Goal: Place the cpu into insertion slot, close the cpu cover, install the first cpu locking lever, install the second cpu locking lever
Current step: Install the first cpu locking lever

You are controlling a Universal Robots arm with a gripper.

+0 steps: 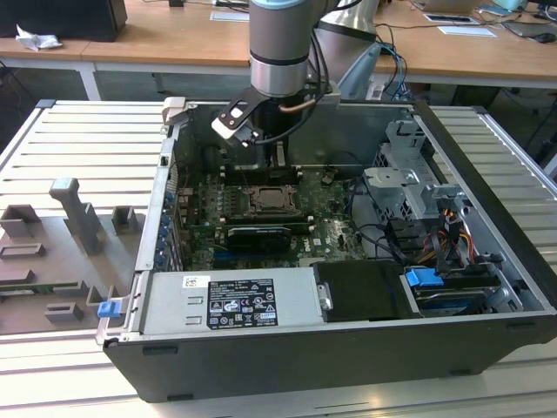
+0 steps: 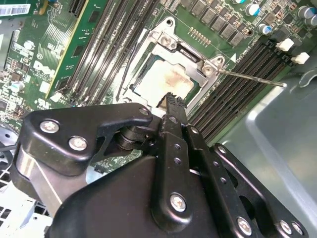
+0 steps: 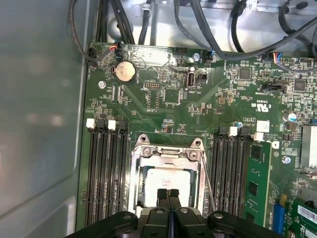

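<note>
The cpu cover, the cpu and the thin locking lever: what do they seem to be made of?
The cpu cover: probably stamped steel, bright and silvery, with glints near its screws. The cpu: likely a metal lid, pale matt grey and dull. The locking lever, in the second wrist view: looks like steel wire, thin and shiny.

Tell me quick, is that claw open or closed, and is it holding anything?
Gripper: closed, nothing between its fingers, tips just over the cpu.
</note>
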